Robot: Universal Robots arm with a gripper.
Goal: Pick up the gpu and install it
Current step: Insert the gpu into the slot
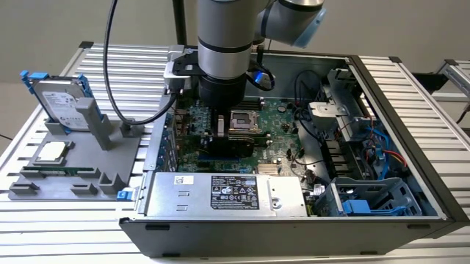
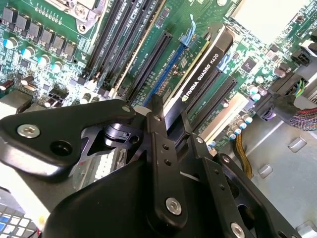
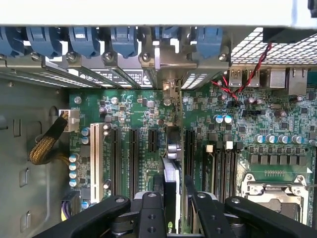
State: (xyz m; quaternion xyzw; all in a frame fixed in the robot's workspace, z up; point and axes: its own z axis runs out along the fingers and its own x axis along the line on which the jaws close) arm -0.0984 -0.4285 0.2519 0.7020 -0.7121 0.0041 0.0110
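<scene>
Thin black gpu (image 1: 233,144), standing on edge over the green board, just below centre of the exterior view. In the second wrist view, black top edge (image 2: 200,82) with white print, running diagonally from upper right toward centre, lined up beside long black slots. In the first wrist view, seen edge-on at lower centre (image 3: 172,173), upright, silver bracket end toward the rear slot covers. Clamped between black pincer fingers (image 2: 157,144).

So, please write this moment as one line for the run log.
tool: shut on gpu | gpu: upright on edge, over motherboard slots | place: inside open computer case | seating: cannot tell
</scene>
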